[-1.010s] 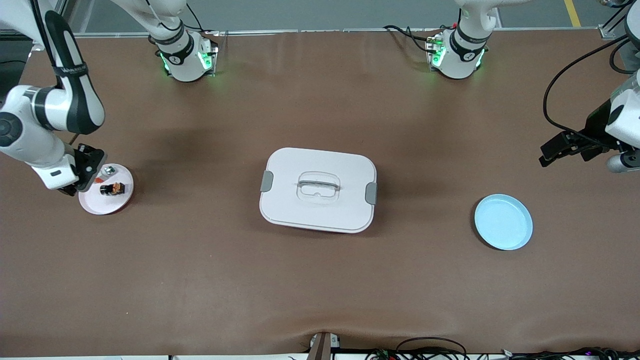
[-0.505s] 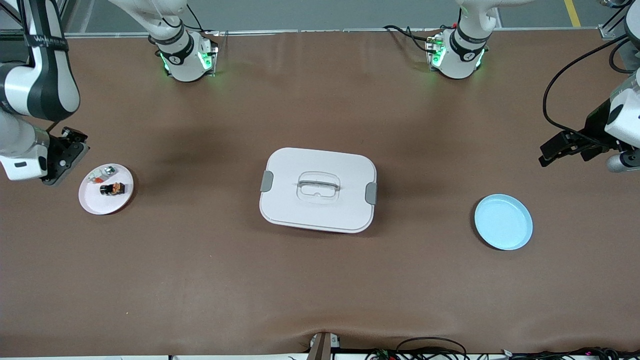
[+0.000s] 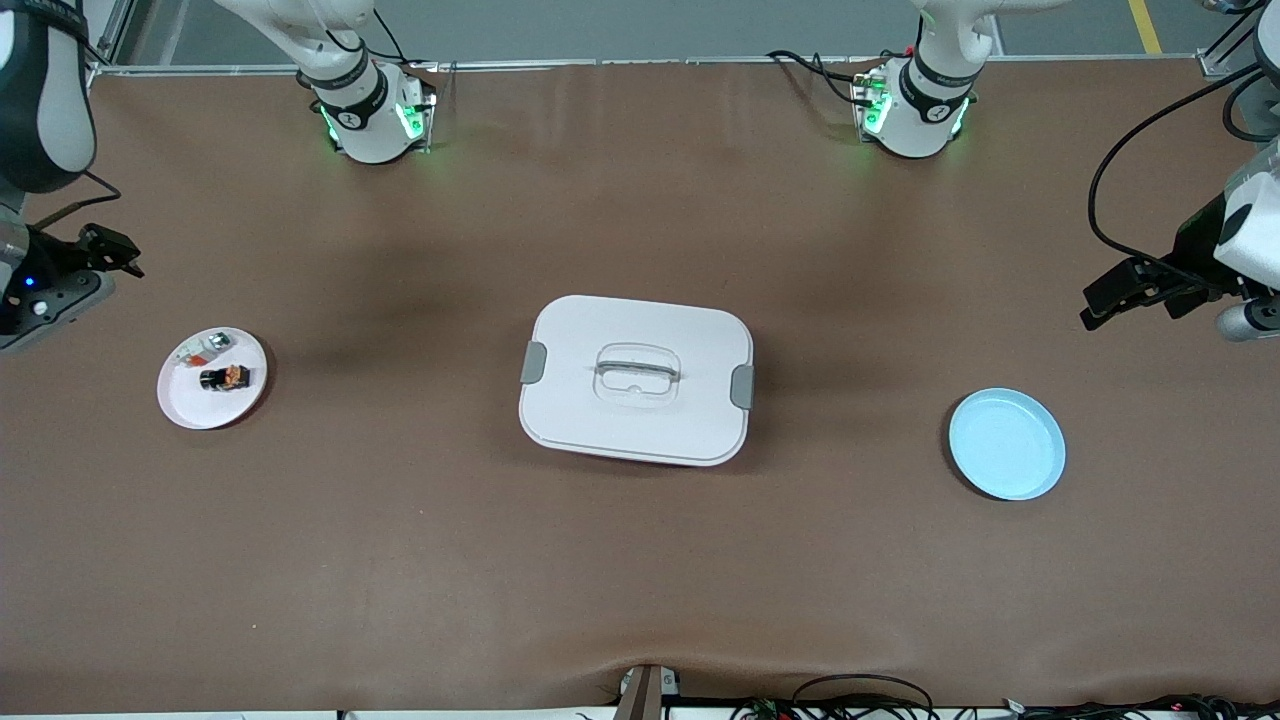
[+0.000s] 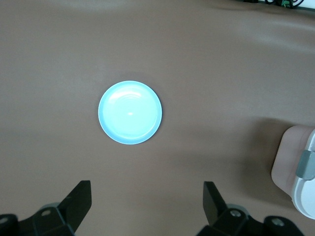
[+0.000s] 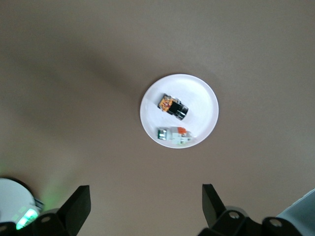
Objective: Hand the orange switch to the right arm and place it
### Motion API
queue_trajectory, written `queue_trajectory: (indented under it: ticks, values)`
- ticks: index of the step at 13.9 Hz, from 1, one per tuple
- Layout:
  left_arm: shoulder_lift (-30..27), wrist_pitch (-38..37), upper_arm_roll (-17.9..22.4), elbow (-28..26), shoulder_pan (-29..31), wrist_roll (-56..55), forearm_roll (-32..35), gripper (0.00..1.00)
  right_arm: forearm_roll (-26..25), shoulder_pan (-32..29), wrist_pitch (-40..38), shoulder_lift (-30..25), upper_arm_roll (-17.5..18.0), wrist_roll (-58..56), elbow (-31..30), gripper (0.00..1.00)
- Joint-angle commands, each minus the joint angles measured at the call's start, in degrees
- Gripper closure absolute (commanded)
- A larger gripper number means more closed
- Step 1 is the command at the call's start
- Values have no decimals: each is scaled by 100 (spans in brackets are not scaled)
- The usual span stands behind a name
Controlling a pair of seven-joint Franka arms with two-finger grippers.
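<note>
The orange switch (image 3: 224, 377), a tiny black blocky part with an orange section, lies on a small round white plate (image 3: 190, 405) toward the right arm's end of the desk. Beside it on that plate, farther from the front camera, rests a small whitish-clear part with red-orange and green bits (image 3: 207, 346). The right gripper (image 3: 100, 249) hangs over bare desk near the plate, jaws wide and holding nothing. A white rectangular lidded box with grey latches (image 3: 636, 380) sits mid-desk. A round pale-blue plate (image 3: 1006, 444), nothing in it, lies toward the left arm's end. The left gripper (image 3: 1120, 295) hovers over the desk near it, jaws wide, holding nothing. A brown mat covers the desk (image 3: 640, 580).
</note>
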Motion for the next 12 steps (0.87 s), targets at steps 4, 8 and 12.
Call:
queue_trajectory:
  ticks: [4, 8, 12]
  values:
    - [-92, -408, 57, 262, -42, 138, -15, 0, 237, 679, -338, 138, -14, 1901, 597, 0]
    - [-110, -593, 74, 289, -42, 567, -6, 0, 456, 741, -382, 138, -14, 2403, 633, 0]
    - [-92, -593, 83, 447, -34, 621, -15, 0, 483, 688, -934, 207, -32, 3253, 1272, 0]
